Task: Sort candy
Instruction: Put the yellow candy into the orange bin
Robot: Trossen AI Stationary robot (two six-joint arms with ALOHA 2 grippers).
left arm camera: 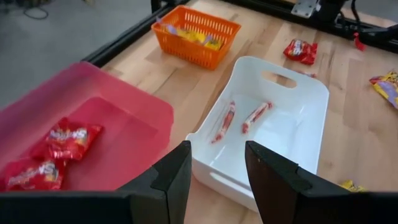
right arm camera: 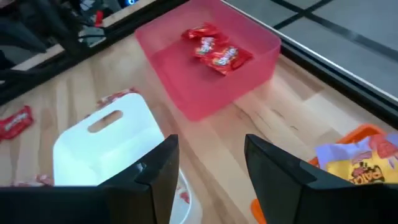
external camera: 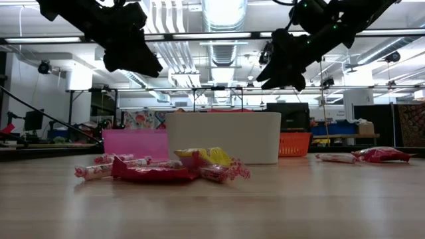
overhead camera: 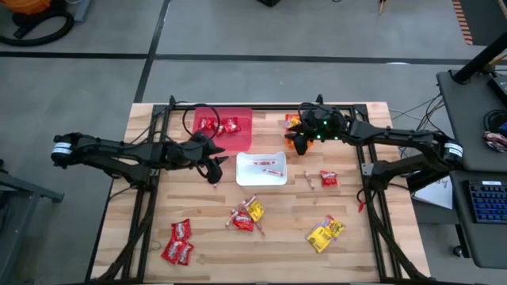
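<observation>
Wooden bench (overhead camera: 285, 210) on grey floor carries scattered candy (overhead camera: 244, 215) and three bins, with the left claw (overhead camera: 212, 168) and right claw (overhead camera: 296, 139) both open and empty above them.

Three bins (overhead camera: 261, 169) sit in a row at the table's (overhead camera: 142, 206) far side. Loose candy (overhead camera: 245, 215) lies scattered nearer the front.

Bright, even overhead light; ceiling lamps (external camera: 219, 13) glare in low view. Soft short shadows under arms on worktop (overhead camera: 277, 229). Low view's near worktop blurred; wrist views slightly soft, w/ wide-angle stretch at edges.
</observation>
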